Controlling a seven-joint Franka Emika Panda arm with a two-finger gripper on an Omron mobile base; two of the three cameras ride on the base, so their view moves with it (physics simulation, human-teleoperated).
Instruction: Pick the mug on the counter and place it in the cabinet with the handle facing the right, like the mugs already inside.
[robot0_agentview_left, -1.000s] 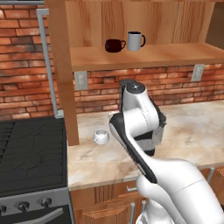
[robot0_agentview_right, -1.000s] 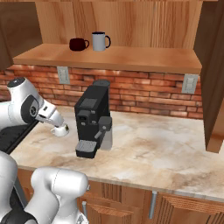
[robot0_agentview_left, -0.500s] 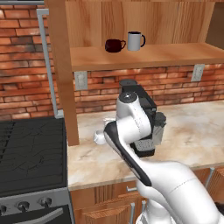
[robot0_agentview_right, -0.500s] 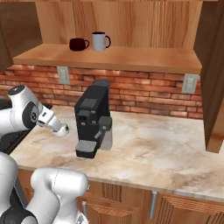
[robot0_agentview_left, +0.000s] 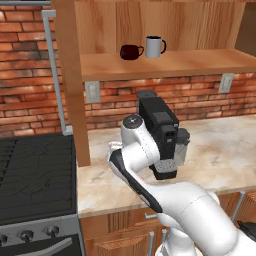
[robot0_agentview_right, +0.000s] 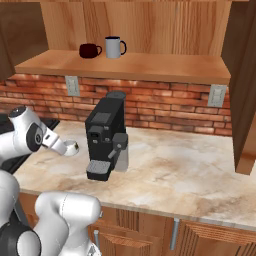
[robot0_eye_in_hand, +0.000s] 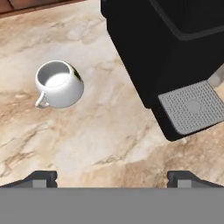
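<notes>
Kitchen counter (robot0_eye_in_hand: 109, 140), beige marbled stone: approach to the mug, grasp not yet made.

Gripper (robot0_eye_in_hand: 112, 177): jaws spread fully wide, nothing held, poised above bare stone. Mug (robot0_eye_in_hand: 58, 84): small squat white, upright on the counter, up and left of the jaws in the hand view and well apart from them; white loop handle (robot0_eye_in_hand: 41, 102) at its lower left, dark mark on the rim side. Coffee machine (robot0_eye_in_hand: 170, 57): black, drip tray (robot0_eye_in_hand: 192, 107) grey, near the mug's other side. Cabinet (robot0_agentview_left: 165, 62) above holds a dark red mug (robot0_agentview_left: 131, 51) and a taller white mug (robot0_agentview_left: 154, 46). Advice: centre the jaws over the mug, straddle the rim clear of the handle, keep off the machine, descend straight.
</notes>
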